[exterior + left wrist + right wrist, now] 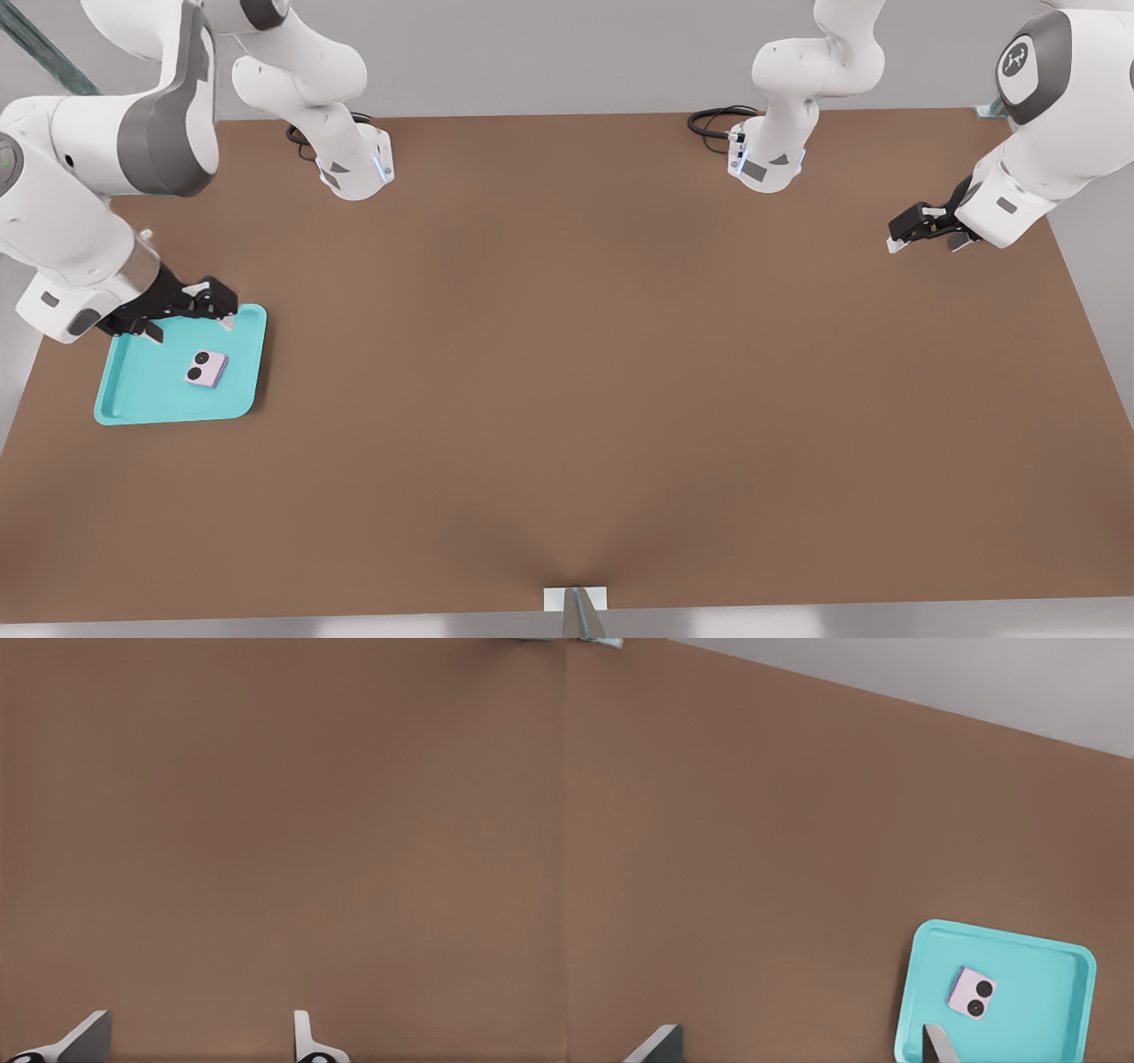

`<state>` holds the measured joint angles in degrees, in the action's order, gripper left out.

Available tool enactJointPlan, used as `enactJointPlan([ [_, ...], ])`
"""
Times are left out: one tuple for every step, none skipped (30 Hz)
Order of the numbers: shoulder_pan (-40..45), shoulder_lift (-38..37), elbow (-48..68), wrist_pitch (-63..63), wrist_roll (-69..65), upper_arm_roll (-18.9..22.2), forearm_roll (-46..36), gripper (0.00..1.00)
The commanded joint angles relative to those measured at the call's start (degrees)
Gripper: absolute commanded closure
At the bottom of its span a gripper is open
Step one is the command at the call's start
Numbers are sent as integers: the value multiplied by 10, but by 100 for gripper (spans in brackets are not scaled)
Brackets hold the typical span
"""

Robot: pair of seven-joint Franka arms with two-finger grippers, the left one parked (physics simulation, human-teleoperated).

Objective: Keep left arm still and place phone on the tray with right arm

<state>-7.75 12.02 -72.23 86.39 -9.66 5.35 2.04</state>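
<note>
The pale pink-lilac phone (205,368) (973,993) lies flat inside the turquoise tray (142,394) (1036,1028), black circles facing up. The tray sits on the brown table at the front view's left. My gripper (190,326) (797,1050) hangs over the tray's far rim, apart from the phone. Its fingers (937,1047) are spread wide, so it is open with nothing between them. In the right wrist view the phone and tray sit beyond one fingertip.
Two arm bases (354,168) (766,159) with black cables stand along the table's far edge. The parked arm's gripper (926,229) hovers at the front view's right. A small bracket (576,602) sits at the near edge.
</note>
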Motion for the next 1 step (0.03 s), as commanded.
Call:
enactJointPlan([
  [5, 9, 15, -45, 62, 1, -8, 0],
])
